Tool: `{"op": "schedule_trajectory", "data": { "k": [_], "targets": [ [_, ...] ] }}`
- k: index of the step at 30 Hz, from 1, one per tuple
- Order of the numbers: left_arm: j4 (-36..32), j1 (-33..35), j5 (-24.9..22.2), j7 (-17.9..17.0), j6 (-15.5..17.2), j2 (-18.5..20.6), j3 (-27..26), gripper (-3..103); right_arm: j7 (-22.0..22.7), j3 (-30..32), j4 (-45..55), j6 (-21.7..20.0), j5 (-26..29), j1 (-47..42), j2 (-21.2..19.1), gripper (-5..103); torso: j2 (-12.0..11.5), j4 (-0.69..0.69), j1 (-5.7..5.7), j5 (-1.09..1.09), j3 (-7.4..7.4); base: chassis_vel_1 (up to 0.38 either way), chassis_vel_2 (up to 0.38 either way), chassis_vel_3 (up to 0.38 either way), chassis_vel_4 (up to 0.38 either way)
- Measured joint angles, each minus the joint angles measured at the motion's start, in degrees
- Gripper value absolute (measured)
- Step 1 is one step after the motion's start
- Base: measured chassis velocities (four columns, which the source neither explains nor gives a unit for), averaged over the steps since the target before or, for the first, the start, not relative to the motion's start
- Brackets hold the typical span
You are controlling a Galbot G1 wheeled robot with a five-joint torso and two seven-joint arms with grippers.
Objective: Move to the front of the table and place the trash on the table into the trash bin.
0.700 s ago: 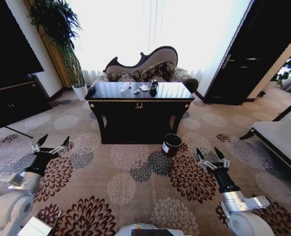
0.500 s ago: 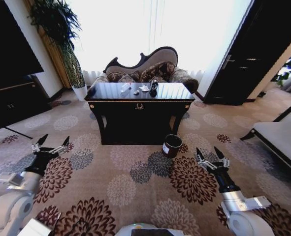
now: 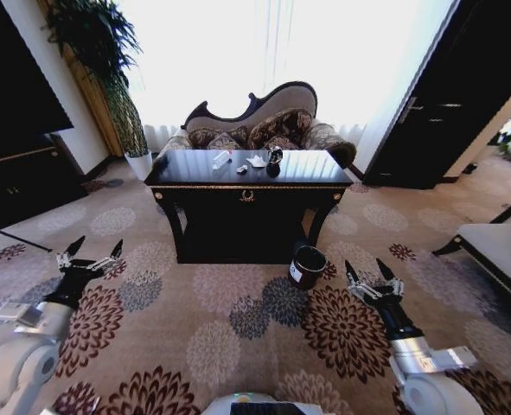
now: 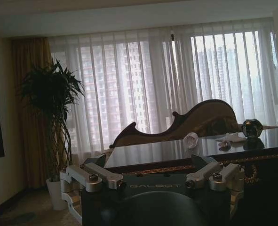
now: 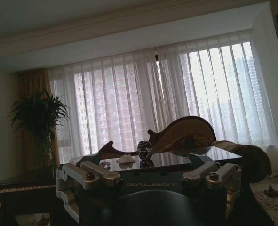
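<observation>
The glossy black table (image 3: pixel 311 165) with gold trim stands ahead at the centre of the head view, in front of a patterned sofa. The trash lies on its top: a clear bottle (image 3: pixel 221 159), a white paper wad (image 3: pixel 256 161), a smaller wad (image 3: pixel 241 169) and a dark shiny round object (image 3: pixel 275 156). The trash bin (image 3: pixel 307 266) sits on the carpet by the table's front right leg. My left gripper (image 3: pixel 89 258) and right gripper (image 3: pixel 374 277) hover a little above table height, both open and empty, well short of the table. The left wrist view shows the round object (image 4: pixel 251 127) and a wad (image 4: pixel 230 137).
A tall plant in a white pot (image 3: pixel 139 164) stands left of the table. A dark cabinet (image 3: pixel 22 177) lines the left wall and a dark door (image 3: pixel 428 112) the right. A low bench (image 3: pixel 497 251) juts in at the right. Flowered carpet lies open between me and the table.
The whole head view has shifted: the table and bin sit a little nearer and larger, so the camera moved forward. Both grippers hold the same open pose.
</observation>
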Motion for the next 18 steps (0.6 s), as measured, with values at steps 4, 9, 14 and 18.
{"op": "schedule_trajectory", "data": {
  "k": [4, 9, 14, 18],
  "targets": [
    [-0.1, 0.0, 0.03, 0.0, 0.0, -0.13, 0.0, 100, -0.05, -0.01, 0.0, 0.0, -0.01, 0.01, -0.01, 100, 0.01, 0.01, -0.01, 0.0, -0.01, -0.152, 0.158, 0.166, -0.15],
    [-0.46, 0.08, 0.15, 0.0, 0.2, -0.28, 0.32, 100, -0.11, -0.05, 0.0, 0.0, -0.01, -0.04, 0.02, 100, 0.0, 0.0, -0.02, 0.0, -0.01, -0.144, 0.154, 0.146, -0.137],
    [-0.59, 0.16, 0.2, 0.0, 0.26, -0.27, 0.35, 100, -0.19, -0.05, 0.05, 0.02, -0.01, -0.1, 0.02, 100, 0.0, 0.0, -0.02, 0.0, -0.01, -0.172, 0.162, 0.17, -0.168],
    [-0.59, 0.25, 0.21, 0.0, 0.27, -0.23, 0.35, 100, -0.2, -0.09, 0.13, 0.02, -0.01, -0.02, 0.02, 100, 0.0, 0.01, -0.02, 0.0, -0.01, -0.187, 0.18, 0.188, -0.165]
  ]
}}
